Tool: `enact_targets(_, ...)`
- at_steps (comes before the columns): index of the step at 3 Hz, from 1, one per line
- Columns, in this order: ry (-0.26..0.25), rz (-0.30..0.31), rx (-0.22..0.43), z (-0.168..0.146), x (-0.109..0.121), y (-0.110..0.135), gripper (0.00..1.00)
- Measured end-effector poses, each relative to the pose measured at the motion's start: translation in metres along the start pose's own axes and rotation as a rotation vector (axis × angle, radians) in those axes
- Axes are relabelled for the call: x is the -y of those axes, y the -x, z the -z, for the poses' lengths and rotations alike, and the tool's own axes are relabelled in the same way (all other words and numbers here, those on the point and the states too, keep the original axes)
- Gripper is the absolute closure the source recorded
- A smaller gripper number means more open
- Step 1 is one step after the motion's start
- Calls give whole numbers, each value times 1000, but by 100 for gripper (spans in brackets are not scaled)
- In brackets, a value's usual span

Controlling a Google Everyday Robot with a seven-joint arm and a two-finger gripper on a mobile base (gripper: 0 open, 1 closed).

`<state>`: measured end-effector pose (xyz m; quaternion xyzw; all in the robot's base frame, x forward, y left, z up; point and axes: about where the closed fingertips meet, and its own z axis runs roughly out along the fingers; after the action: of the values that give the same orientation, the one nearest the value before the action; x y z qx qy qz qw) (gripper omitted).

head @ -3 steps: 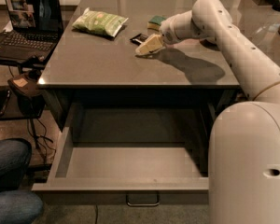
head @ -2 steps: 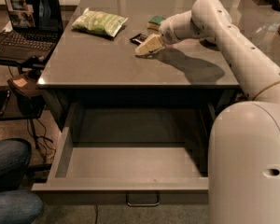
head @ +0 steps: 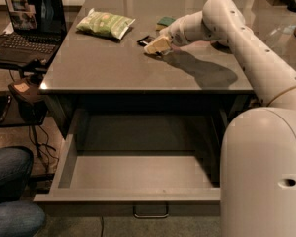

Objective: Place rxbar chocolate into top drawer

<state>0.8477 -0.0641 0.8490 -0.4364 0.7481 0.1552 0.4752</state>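
Observation:
The rxbar chocolate (head: pixel 145 40) is a small black wrapper lying on the grey counter, behind the middle. My gripper (head: pixel 157 46) is down at the counter right against the bar's right end and hides part of it. The arm reaches in from the right. The top drawer (head: pixel 138 174) is pulled wide open below the counter. Its inside is bare, and its curved metal handle (head: pixel 151 212) is at the front centre.
A pale green chip bag (head: pixel 104 23) lies at the back left of the counter. A green sponge (head: pixel 166 20) lies behind the gripper. A laptop (head: pixel 27 26) stands on a side table at left. A person's knees (head: pixel 10 196) are at the lower left.

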Motion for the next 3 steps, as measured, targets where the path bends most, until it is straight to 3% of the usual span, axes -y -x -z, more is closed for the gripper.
enact_targets(2, 0, 0, 0, 0, 0, 0, 89)
enact_targets(3, 0, 0, 0, 0, 0, 0, 100)
